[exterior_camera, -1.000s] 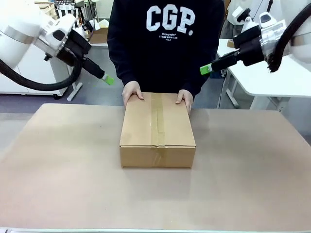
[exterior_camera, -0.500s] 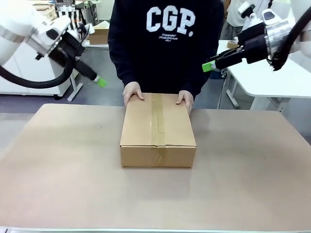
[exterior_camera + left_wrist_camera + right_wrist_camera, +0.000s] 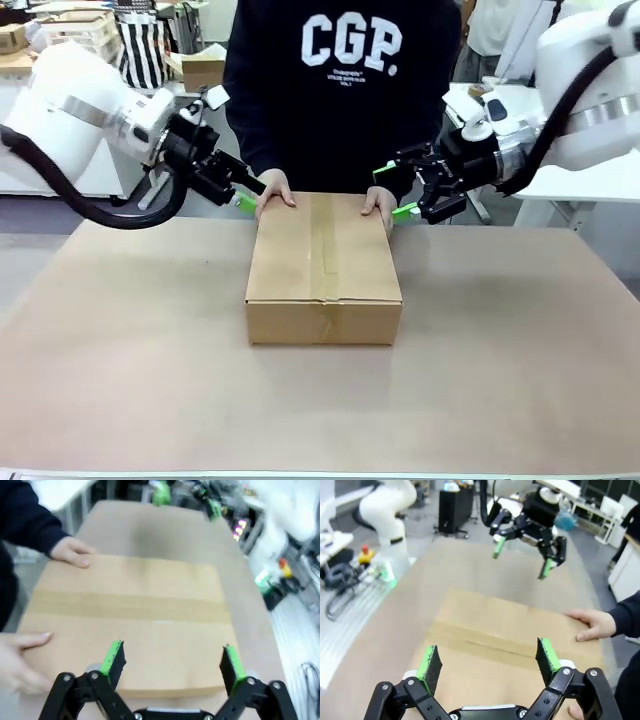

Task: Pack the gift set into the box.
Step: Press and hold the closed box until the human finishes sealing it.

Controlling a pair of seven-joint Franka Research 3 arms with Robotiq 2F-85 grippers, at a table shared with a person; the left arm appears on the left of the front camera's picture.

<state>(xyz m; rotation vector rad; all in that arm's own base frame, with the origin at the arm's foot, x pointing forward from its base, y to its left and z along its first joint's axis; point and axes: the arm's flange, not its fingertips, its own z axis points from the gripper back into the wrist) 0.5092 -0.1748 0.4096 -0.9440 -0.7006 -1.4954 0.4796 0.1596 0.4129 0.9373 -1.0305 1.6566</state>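
Both arms have swung down; the left gripper (image 3: 244, 196) and right gripper (image 3: 395, 192), now spread wide and empty, flank the far end of the closed, taped box (image 3: 324, 262) in the middle of the table (image 3: 520, 340), beside the person's hands (image 3: 272, 190); packing looks finished.

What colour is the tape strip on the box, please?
The tape strip on the box is brown, slightly darker than the cardboard; front view shows it best.

Grey floor (image 3: 30, 215), white table (image 3: 590, 185) at right, perhaps stacked crates (image 3: 80, 25) far left.
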